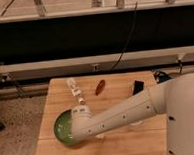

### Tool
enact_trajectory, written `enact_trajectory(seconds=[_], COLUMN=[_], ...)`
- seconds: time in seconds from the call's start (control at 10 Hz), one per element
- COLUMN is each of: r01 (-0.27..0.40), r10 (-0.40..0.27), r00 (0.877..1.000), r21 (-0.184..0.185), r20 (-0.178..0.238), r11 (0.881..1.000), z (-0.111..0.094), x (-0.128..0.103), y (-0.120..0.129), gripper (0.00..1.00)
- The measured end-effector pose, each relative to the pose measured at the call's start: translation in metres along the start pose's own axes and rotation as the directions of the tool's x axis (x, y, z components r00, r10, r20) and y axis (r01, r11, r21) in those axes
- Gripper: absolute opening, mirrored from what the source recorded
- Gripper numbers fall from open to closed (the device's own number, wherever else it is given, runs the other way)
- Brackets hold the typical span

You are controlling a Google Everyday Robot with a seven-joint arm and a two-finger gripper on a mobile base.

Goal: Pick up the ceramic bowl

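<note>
subject: ceramic bowl (63, 127), green and glossy, sat on the wooden table (116, 93) near its front-left corner.
bowl visibility: only the left part showed; the right part was covered by the end of the arm.
arm: 1 white arm (124, 112) reached from the robot's body at the right, slanting down and leftward across the table to the bowl.
gripper position: gripper (77, 122) was over the right side of the bowl, at or just inside its rim.
key relation: the bowl lay directly under and to the left of the gripper, with no gap visible between the 2.
long axis: none, as the bowl was round; any point on the rim would serve equally.
nearer arm: the right arm, the only one in view.
gripper state: could not be told, as the wrist hid the working end.
contact: touch with the rim looked likely but was not confirmed; the bowl appeared to rest flat on the table.
judgement: a rim grasp seemed at hand, and the lift was not yet begun.
other items: a small white bottle-like object (75, 88), a reddish-brown item (99, 86) and a black item (138, 86) lay further back, well apart from the bowl.
</note>
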Motion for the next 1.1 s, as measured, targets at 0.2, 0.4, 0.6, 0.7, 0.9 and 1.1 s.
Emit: enact_trajectory(seconds=[0.2,0.4,0.6,0.7,0.9,1.1], r01=[0.0,0.002,0.001,0.003,0.003,0.005], r10=[0.0,-0.002,-0.001,-0.003,-0.003,-0.004], r00=[1.0,1.0,1.0,1.0,1.0,1.0], r21=[0.006,0.008,0.009,0.013,0.016,0.019], r20=[-0.004,-0.009,-0.01,-0.014,-0.016,-0.018], r11=[1.0,1.0,1.0,1.0,1.0,1.0], z=[-0.001,0.001,-0.002,-0.005,-0.008,-0.011], x=[0.0,0.0,0.001,0.004,0.006,0.007], y=[0.0,0.0,0.001,0.0,-0.002,-0.001], gripper=[0.41,0.18,0.04,0.0,0.0,0.0])
